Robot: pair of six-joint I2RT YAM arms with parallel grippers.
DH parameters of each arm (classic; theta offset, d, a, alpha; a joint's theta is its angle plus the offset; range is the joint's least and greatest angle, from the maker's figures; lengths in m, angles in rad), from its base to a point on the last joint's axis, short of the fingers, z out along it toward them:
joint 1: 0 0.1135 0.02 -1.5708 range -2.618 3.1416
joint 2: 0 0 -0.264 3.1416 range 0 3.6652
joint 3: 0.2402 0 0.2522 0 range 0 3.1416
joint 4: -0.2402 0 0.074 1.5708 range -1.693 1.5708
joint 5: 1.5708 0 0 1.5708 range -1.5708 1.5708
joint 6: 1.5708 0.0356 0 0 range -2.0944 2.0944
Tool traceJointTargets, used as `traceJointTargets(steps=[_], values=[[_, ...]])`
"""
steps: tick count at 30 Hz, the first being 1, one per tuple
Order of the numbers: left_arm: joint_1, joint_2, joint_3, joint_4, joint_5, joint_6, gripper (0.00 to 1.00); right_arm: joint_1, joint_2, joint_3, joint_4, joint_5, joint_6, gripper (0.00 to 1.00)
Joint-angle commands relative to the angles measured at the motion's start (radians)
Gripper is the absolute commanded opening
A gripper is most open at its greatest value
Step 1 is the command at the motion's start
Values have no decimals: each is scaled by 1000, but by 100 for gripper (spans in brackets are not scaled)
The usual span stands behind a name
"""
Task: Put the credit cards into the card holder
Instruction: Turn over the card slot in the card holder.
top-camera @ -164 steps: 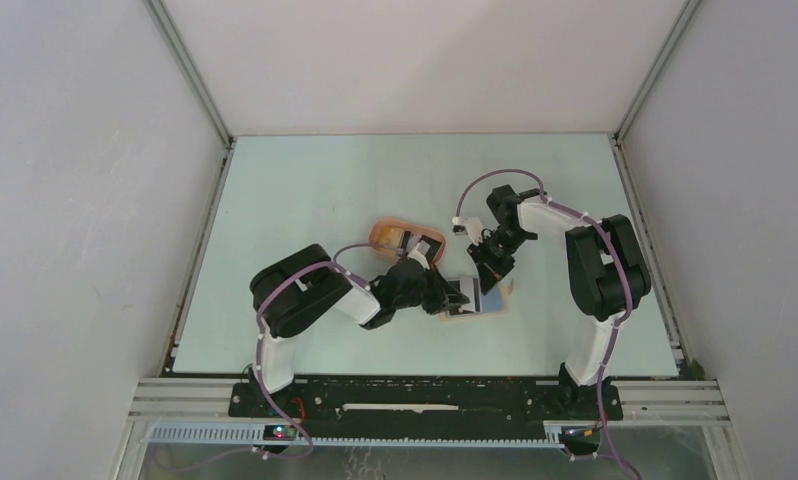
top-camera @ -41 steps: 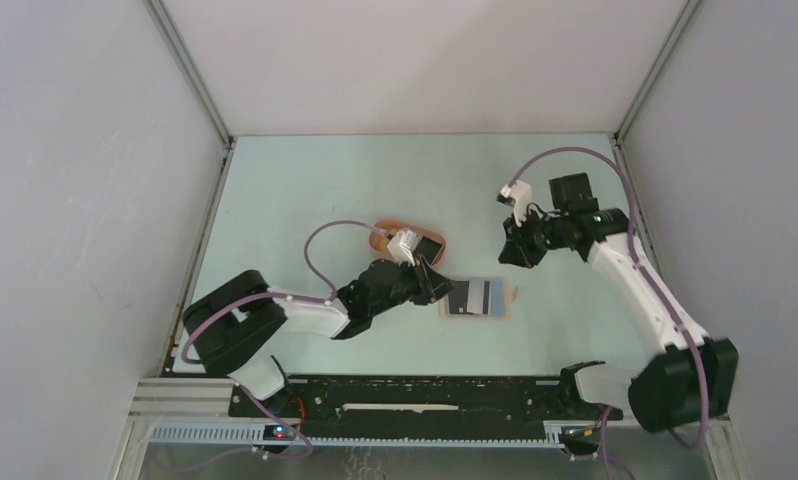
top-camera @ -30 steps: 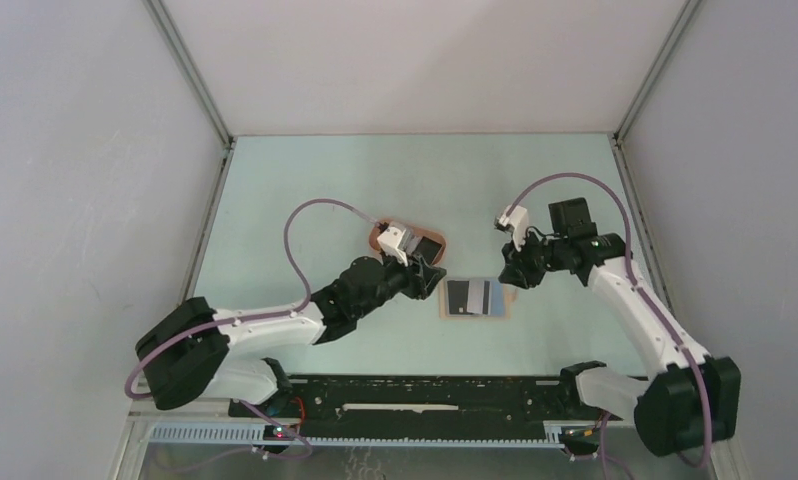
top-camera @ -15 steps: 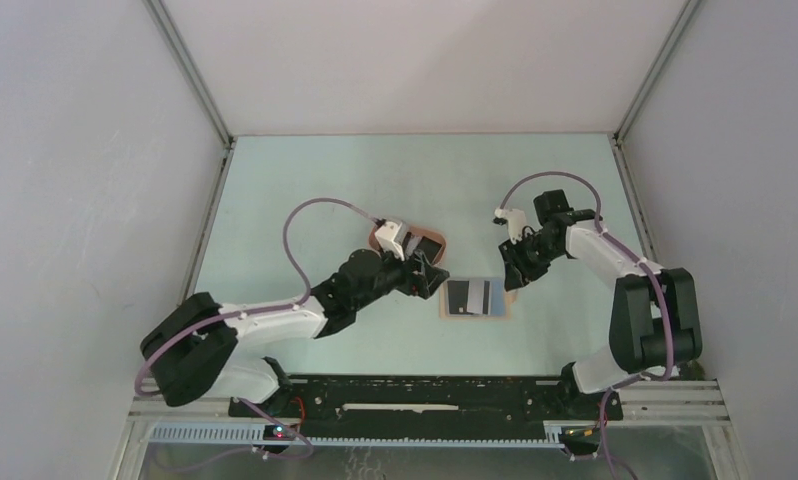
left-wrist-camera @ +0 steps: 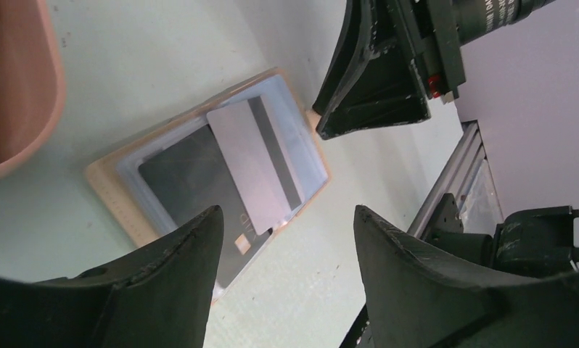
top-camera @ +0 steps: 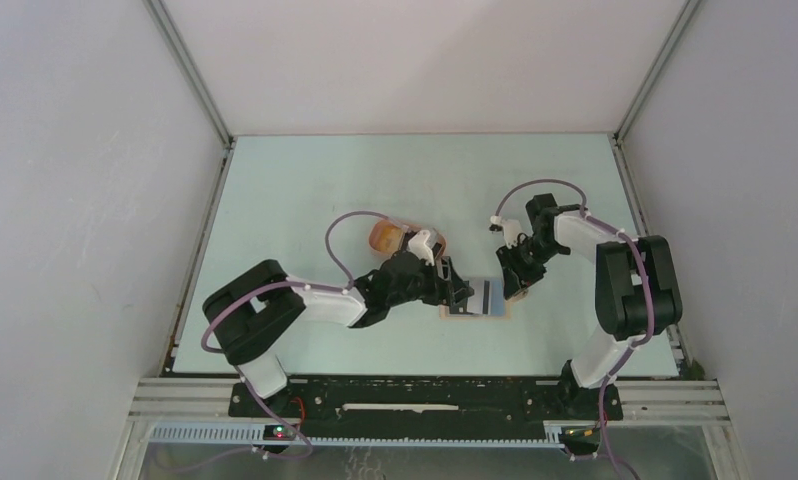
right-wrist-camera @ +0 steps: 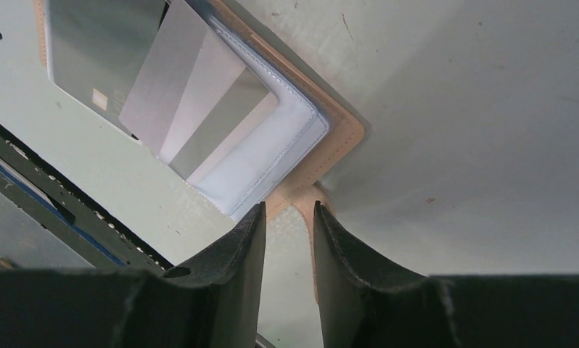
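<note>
On the table (top-camera: 305, 200), the card holder (left-wrist-camera: 301, 138) lies opened flat, a black card (left-wrist-camera: 189, 177) and a grey striped card (left-wrist-camera: 254, 159) across its pockets; the left gripper (left-wrist-camera: 286, 217) hovers spread and empty above, the right gripper (right-wrist-camera: 288, 210) straddles the tan tab (right-wrist-camera: 301, 197), perhaps to steady it, though I cannot tell if it pinches

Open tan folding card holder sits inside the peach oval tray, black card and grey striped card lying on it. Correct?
No. The open tan folding card holder lies on the pale green table beside the peach oval tray, not inside it, as the left wrist view shows. The black plastic card and grey striped card do lie on it.
</note>
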Motion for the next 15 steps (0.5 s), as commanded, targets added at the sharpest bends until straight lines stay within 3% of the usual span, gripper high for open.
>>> traceJointTargets(steps=[1, 15], values=[[-16, 47, 84, 13, 24, -53, 71, -3, 16, 35, -21, 2, 10, 38], [-26, 186, 200, -96, 49, -108, 70, -3, 34, 40, -27, 7, 13, 35]])
